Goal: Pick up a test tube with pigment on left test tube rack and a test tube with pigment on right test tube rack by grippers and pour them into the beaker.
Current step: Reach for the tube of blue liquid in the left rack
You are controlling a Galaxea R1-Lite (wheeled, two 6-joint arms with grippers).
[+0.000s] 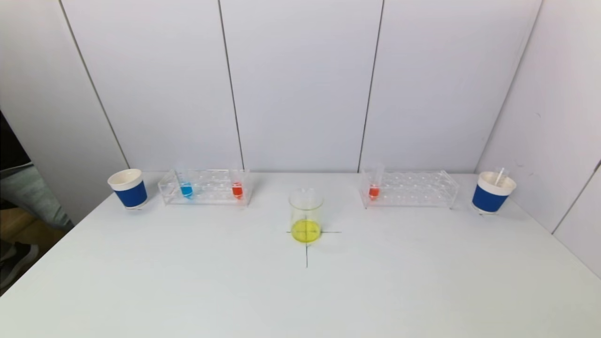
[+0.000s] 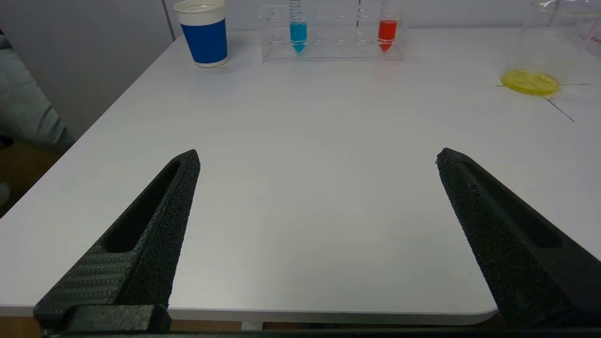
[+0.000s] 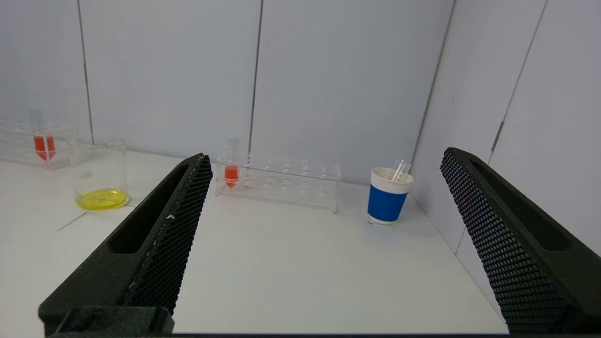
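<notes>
The left clear rack [image 1: 206, 188] holds a blue-pigment tube [image 1: 186, 188] and a red-pigment tube [image 1: 237, 189]; both also show in the left wrist view, blue tube [image 2: 298, 34] and red tube [image 2: 387, 33]. The right clear rack [image 1: 409, 188] holds one red-pigment tube [image 1: 374, 189], which also shows in the right wrist view [image 3: 231, 172]. The glass beaker [image 1: 306, 216] with yellow liquid stands on a cross mark at the table's middle. My left gripper [image 2: 317, 157] and right gripper [image 3: 326, 157] are open, empty, near the table's front edge, out of the head view.
A blue paper cup [image 1: 128, 188] stands left of the left rack. Another blue cup [image 1: 492, 192] with an empty tube in it stands right of the right rack. White walls close in the back and right sides. A person's leg [image 1: 28, 192] is at far left.
</notes>
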